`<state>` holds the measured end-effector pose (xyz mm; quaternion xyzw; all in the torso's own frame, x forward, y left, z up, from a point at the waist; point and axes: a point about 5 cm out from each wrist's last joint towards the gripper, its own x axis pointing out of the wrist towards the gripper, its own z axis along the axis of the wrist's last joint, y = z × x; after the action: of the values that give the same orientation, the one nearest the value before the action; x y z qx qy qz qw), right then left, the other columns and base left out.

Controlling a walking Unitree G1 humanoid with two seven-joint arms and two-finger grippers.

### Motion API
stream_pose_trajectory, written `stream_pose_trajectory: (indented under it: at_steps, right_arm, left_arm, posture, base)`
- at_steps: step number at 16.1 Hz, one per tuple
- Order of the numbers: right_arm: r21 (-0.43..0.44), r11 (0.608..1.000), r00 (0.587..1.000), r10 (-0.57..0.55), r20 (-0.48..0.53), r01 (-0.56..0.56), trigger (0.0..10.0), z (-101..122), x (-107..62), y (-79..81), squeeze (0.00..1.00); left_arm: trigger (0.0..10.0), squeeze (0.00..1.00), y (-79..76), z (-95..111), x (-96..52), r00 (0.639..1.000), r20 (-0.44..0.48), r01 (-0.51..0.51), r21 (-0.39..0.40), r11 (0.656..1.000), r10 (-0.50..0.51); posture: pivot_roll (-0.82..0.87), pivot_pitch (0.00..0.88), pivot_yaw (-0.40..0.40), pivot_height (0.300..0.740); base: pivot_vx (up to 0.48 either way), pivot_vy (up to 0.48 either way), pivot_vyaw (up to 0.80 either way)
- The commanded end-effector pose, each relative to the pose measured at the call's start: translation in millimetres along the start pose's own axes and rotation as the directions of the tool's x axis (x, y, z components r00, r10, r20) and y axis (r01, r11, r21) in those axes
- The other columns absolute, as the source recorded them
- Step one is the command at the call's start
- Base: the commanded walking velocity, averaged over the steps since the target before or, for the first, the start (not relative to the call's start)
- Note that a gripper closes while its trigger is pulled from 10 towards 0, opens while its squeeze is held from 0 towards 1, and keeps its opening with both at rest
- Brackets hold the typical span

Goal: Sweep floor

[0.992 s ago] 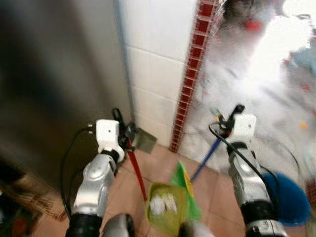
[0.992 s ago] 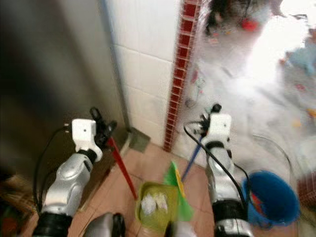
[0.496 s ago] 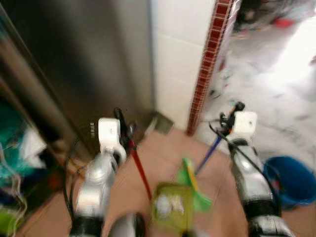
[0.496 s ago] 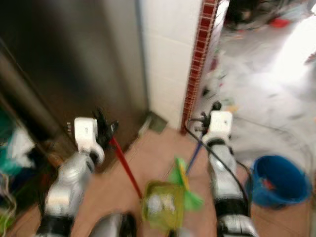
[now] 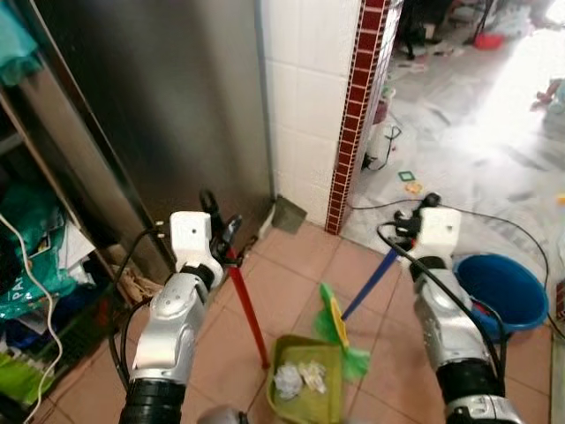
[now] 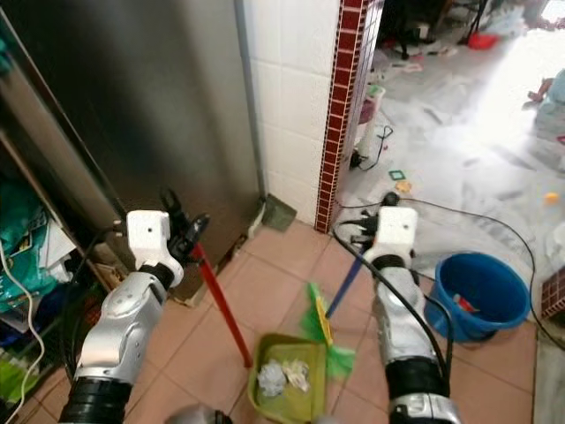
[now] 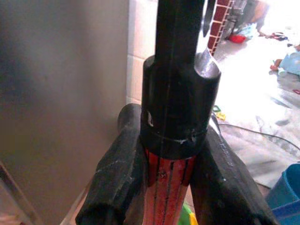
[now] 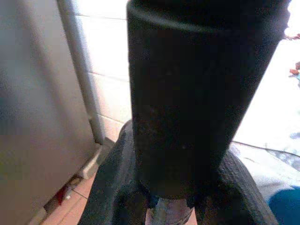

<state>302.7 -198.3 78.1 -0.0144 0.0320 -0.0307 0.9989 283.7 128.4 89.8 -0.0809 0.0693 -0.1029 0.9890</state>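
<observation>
Far left, you've got shelves (image 5: 35, 291) stuffed w/ teal and green bags and a white cord, beside a tall steel cabinet (image 5: 168, 115). Next, your left gripper (image 5: 221, 231) sits chest-high in front of that cabinet, fingers pinched tight on the red handle (image 5: 247, 309); the wrist view shows both black fingers (image 7: 119, 173) pressed against the red shaft just below its black end cap (image 7: 180, 101). The red handle slants down to the green dustpan (image 5: 305, 393), which rests on the terracotta tile floor (image 5: 282, 283) btwn your arms, w/ crumpled white paper scraps (image 5: 296, 378) inside.

Just right of the pan's far rim lies the green broom head (image 5: 340, 331), bristles touching the pan's right edge. Its blue handle (image 5: 371, 283) runs up and right to your right gripper (image 5: 408, 216), fingers clamped on it; the wrist view shows the fingers (image 8: 110, 183) hugging the shaft under a fat black cap (image 8: 201, 84).

Behind, a white-tile wall (image 5: 305, 97) ends in a red-brick strip (image 5: 353, 115); a small grey scrap (image 5: 289, 214) lies at the wall's foot. Past the strip the floor turns to pale, glare-washed stone (image 5: 477, 150) w/ cables and small litter. Far right, a blue bucket (image 5: 499, 287) stands near your right arm, a black cable looping around it.
</observation>
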Motion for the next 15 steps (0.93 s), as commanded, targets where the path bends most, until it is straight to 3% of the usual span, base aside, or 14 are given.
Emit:
stream_pose_trajectory:
  at_steps: [1, 4, 15]
  right_arm:
    - [-0.022, 1.000, 1.000, -0.002, -0.023, 0.001, 10.0, -2.5, -1.7, -3.6, 0.00]
    - [-0.033, 0.999, 0.999, -0.004, -0.032, 0.003, 10.0, -3.9, -1.9, -4.4, 0.00]
    - [-0.035, 0.999, 0.999, -0.014, -0.041, 0.012, 10.0, -6.3, -1.9, -5.1, 0.00]
  left_arm:
    - [10.0, 0.00, -0.3, 15.8, 0.5, 0.998, 0.064, -0.002, -0.006, 1.000, 0.003]
    - [10.0, 0.00, 5.1, 11.4, -1.5, 0.999, 0.050, -0.020, -0.014, 1.000, 0.020]
    - [10.0, 0.00, 0.1, 9.3, 3.1, 0.999, 0.034, -0.004, -0.015, 1.000, 0.004]
  posture:
    - [-0.06, 0.001, 0.020, 0.740]
    - [-0.06, 0.000, 0.016, 0.740]
    - [-0.07, 0.000, 0.019, 0.740]
  base:
    - [0.000, 0.000, -0.80]
    - [0.000, 0.209, -0.80]
    - [0.000, 0.324, -0.80]
